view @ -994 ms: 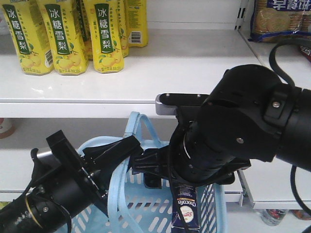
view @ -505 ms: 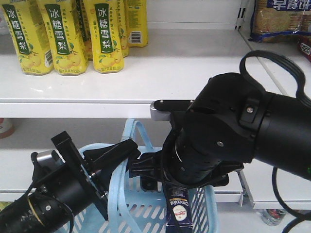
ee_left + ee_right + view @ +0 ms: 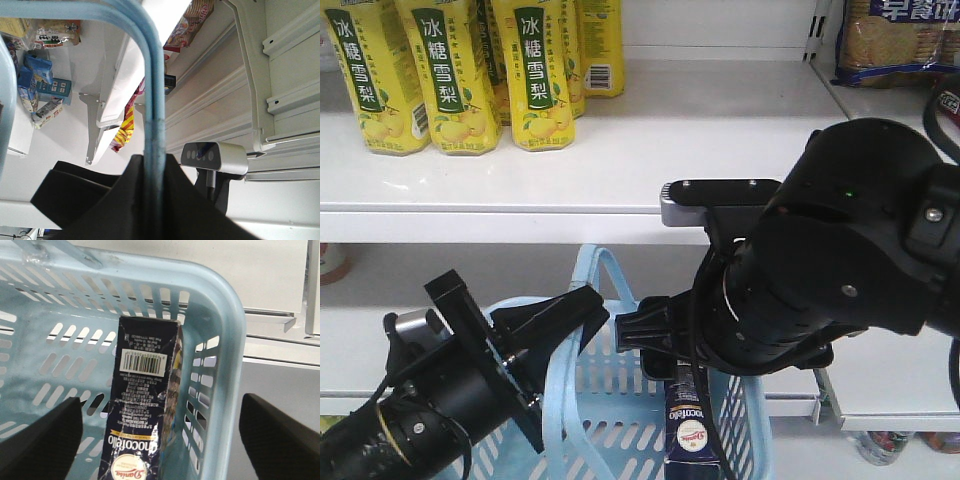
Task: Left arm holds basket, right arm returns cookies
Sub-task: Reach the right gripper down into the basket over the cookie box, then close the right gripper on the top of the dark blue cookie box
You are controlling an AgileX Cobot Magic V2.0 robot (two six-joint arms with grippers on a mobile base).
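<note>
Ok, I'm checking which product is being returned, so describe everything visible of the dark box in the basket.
The cookie box is a tall dark navy carton, cardboard by its look, with white print, a white barcode and a round logo. It stands on end inside the light blue basket, close to a slotted wall near a corner. The right end effector is open, fingers either side, not touching it.

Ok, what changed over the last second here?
The right arm dipped left and down towards the basket, then swung back right and slightly up. Nothing was grasped: the cookies still stand in the basket, with the right gripper open, its fingers apart on either side. The left gripper stays clamped on the basket handle. The bottles are unchanged.
</note>
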